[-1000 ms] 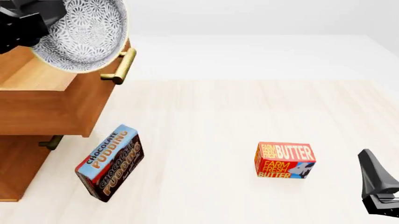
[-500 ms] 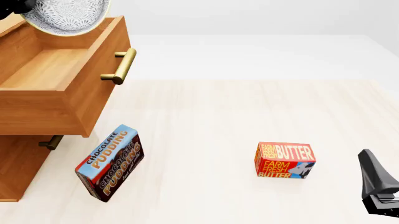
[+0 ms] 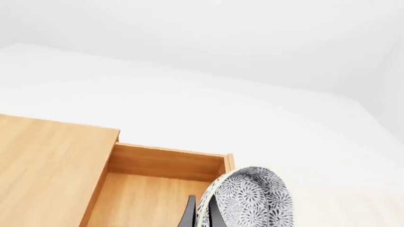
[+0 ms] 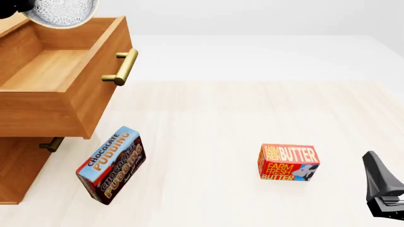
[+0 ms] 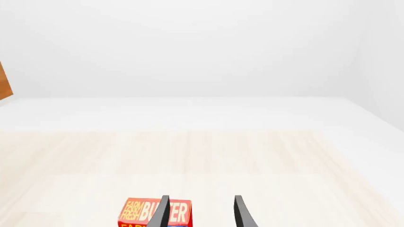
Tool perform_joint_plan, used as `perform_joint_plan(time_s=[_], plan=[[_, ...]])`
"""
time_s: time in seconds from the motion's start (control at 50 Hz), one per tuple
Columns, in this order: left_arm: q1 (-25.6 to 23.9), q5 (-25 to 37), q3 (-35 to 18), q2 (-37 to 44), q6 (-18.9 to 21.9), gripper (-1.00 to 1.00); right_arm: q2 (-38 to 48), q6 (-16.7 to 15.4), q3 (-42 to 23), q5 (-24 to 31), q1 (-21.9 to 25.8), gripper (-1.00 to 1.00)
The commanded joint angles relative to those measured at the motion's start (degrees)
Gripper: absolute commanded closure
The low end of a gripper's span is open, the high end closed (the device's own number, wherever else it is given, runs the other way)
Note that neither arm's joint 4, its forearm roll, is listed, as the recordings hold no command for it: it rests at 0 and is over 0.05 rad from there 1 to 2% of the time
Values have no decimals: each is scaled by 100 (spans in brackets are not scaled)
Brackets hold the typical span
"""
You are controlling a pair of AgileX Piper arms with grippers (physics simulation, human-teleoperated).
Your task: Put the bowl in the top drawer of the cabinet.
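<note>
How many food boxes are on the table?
2. The chocolate pudding box lies near the cabinet, below the open top drawer. The butter box sits toward the right gripper.

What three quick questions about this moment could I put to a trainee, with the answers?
1. True or false: the bowl already rests on the floor of the top drawer.
2. Which box stands nearer the cabinet: A) the butter box, B) the pudding box?
3. Fill in: the left gripper is shut on the ____, while the right gripper is open with nothing between its fingers.

Key
1. False: the bowl is held tilted on edge above the open drawer, not set down.
2. B: the pudding box stands beside the cabinet, below the pulled-out drawer.
3. bowl: the fingers pinch its rim in the left wrist view.
</note>
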Motion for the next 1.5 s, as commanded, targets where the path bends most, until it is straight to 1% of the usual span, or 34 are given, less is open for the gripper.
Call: perform_joint_plan(time_s=[0.02,0.12,0.4,0.96,1.5], plan=[[348,-57,-59,290,-257,100,0,0,0,0,0,-100],[488,-81,-30,340,-320,100,2,1,0,0,1,-100],[672,-189,125,575,-462,100,-1,0,0,0,-1,-100],[842,-503,422,892,-354,100,-1,0,0,0,0,-100],[1033,-724,617,1181,-355,100,1,0,0,0,1,-100]])
